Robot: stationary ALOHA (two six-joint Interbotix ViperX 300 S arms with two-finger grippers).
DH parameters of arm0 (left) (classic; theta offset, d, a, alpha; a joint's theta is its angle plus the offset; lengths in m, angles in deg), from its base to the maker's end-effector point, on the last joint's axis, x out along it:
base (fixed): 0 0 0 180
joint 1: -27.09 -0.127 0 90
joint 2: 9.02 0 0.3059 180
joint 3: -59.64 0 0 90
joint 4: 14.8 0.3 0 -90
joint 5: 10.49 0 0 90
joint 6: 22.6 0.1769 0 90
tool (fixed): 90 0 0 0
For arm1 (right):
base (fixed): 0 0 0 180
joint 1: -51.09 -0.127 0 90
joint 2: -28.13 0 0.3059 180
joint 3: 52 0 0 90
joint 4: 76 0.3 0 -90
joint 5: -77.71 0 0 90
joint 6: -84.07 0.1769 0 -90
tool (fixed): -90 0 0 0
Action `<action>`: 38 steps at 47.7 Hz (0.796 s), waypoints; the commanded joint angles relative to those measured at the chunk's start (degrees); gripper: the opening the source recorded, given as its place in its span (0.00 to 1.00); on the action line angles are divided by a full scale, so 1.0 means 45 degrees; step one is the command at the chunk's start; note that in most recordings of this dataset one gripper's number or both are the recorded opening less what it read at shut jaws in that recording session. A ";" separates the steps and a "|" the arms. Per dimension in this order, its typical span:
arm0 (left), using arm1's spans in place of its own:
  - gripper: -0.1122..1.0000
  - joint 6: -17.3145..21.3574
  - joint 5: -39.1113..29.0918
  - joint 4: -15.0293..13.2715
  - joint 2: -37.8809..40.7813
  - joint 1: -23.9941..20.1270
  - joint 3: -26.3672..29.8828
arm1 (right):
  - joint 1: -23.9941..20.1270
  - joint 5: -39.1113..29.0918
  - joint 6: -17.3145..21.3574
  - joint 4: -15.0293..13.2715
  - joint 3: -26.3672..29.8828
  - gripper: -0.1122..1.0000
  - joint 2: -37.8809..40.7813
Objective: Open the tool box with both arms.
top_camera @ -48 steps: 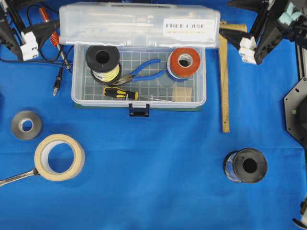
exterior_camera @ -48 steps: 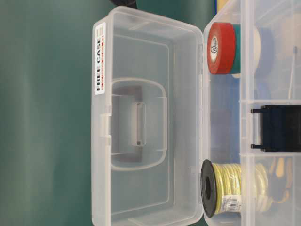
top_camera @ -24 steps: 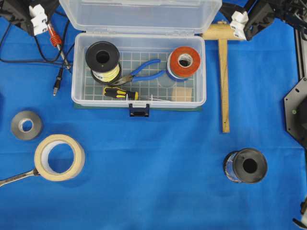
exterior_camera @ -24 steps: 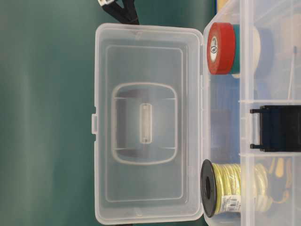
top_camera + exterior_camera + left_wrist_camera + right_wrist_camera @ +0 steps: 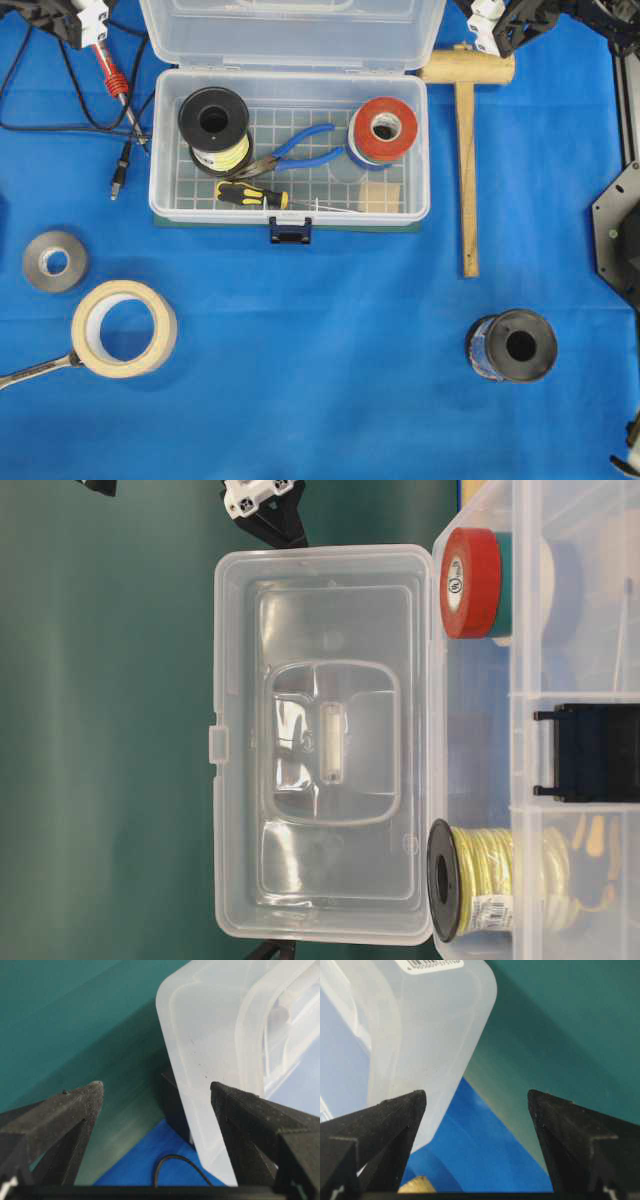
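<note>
Tool box (image 5: 290, 140) lid up; L pincer (image 5: 157, 1095) & R pincer (image 5: 477, 1100) both wide apart, empty.

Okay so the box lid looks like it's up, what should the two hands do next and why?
Probably back both hands away. The tool box lid already stands open, with the left hand and right hand both open beside its corners, gripping nothing.

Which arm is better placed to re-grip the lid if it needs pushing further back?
Right, narrowly. Both are open at the tool box lid far corners, but overhead the right gripper sits nearer the lid's edge than the left gripper.
</note>
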State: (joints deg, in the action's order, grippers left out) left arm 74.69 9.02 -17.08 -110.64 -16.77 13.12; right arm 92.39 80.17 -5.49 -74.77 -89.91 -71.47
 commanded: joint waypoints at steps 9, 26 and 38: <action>0.89 0.0059 -0.0020 0.0039 0.0000 -0.0078 0.0332 | 0.0273 -0.0293 -0.0020 -0.0020 0.0176 0.87 -0.0156; 0.89 0.0039 -0.0430 0.0039 -0.0977 -0.0879 -0.0410 | 0.0723 -0.0547 -0.0039 -0.0020 -0.0430 0.87 -0.0977; 0.89 0.0020 -0.0508 0.0020 -0.1758 -0.0937 -0.0938 | 0.0762 -0.0703 0.0000 -0.0020 -0.0859 0.87 -0.1641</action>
State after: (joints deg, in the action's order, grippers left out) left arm 74.87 6.47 -17.08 -117.24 -20.72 8.64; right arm 95.56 76.83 -5.66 -74.86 -94.13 -77.71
